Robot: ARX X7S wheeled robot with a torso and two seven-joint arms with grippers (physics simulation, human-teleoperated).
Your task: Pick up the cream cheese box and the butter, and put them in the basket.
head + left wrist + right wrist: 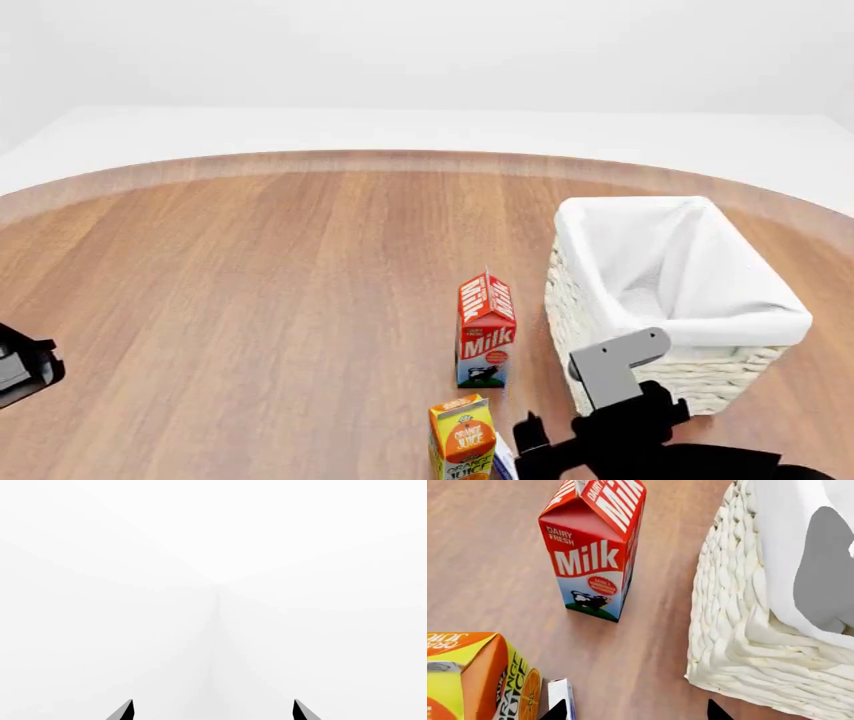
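1. Right gripper (pixel 635 711): only the two dark tips of the fingers (pixel 558 711) show in the right wrist view. They stand apart with bare wood between them and hold nothing.
2. Just beside one tip, a small white box with a blue edge (pixel 560 694) lies flat on the surface (pixel 267 280), against the foot of the orange juice carton (pixel 474 675). This is judged to be the cream cheese box. The spread fingers suit an approach to it.
3. Box orientation: its long axis appears to run toward the near edge of the surface. Most of it is cut off, so its facing cannot be told.
4. The milk carton (pixel 597 545) stands upright further in. The basket (pixel 694 375) sits near the right edge, open top upward, ready to receive items.
5. Left gripper (pixel 213 711): its tips are spread over blank white and carry nothing.
6. The butter appears in no view.
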